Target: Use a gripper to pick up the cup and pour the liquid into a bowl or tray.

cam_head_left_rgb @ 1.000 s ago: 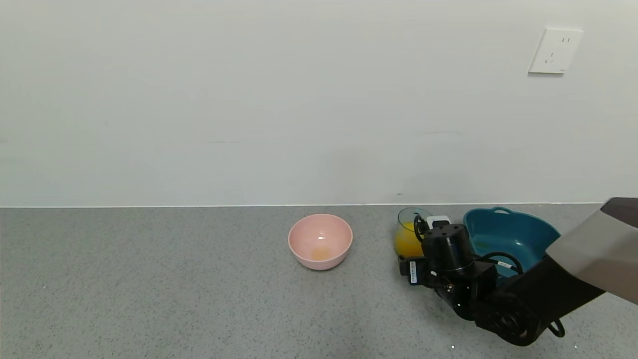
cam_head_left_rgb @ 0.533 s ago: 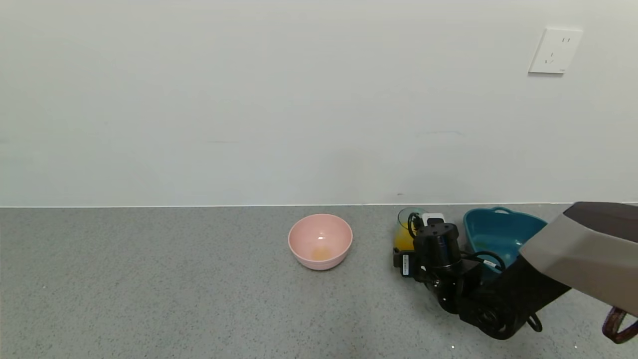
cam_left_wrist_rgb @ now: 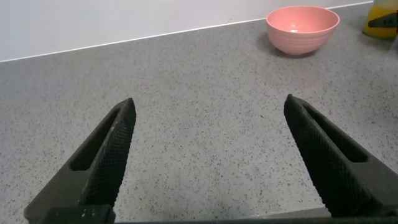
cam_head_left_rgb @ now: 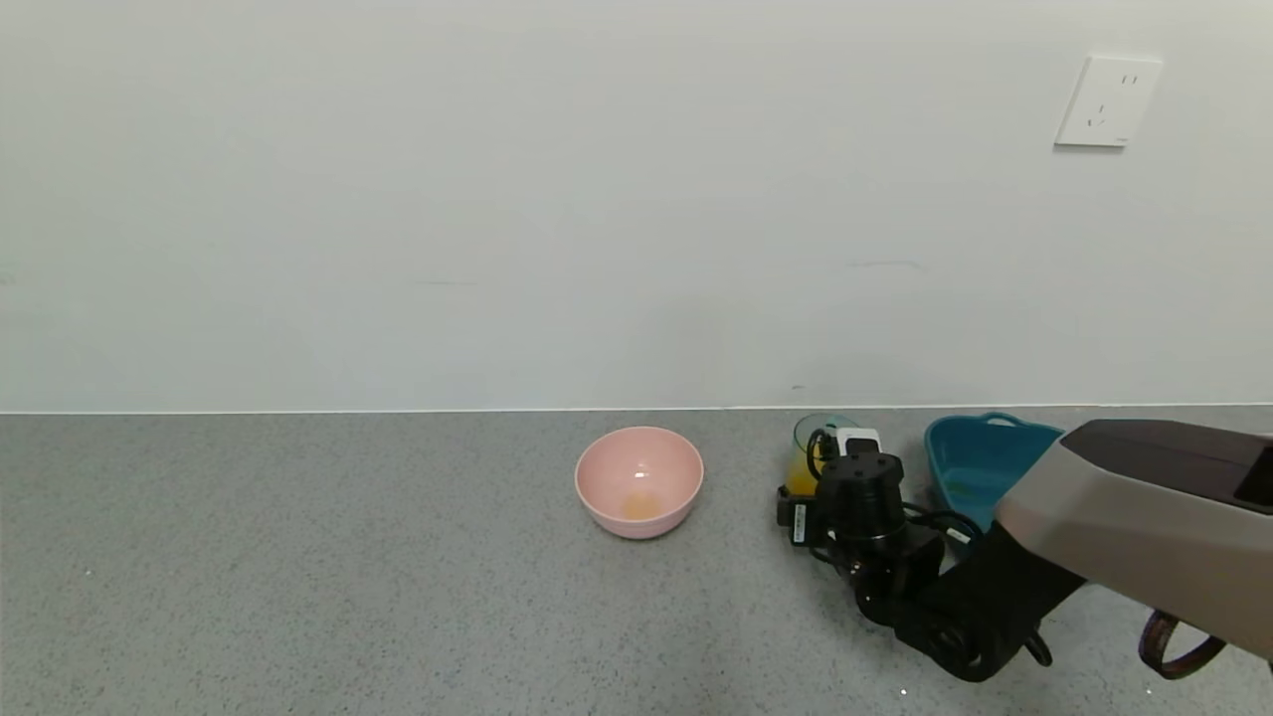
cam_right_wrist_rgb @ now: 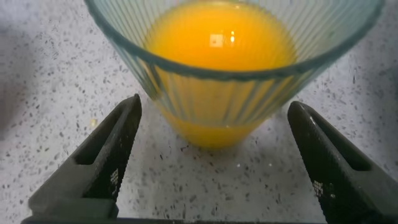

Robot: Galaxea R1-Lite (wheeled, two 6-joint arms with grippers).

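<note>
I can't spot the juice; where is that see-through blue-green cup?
In the head view the translucent blue-green plastic cup stands right of the pale pink bowl, left of the dark teal tray, just beyond the open right gripper.

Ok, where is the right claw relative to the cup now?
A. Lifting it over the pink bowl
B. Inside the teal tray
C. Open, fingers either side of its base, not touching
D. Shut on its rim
C: the right claw stands open, clear of the cup on the counter.
</note>
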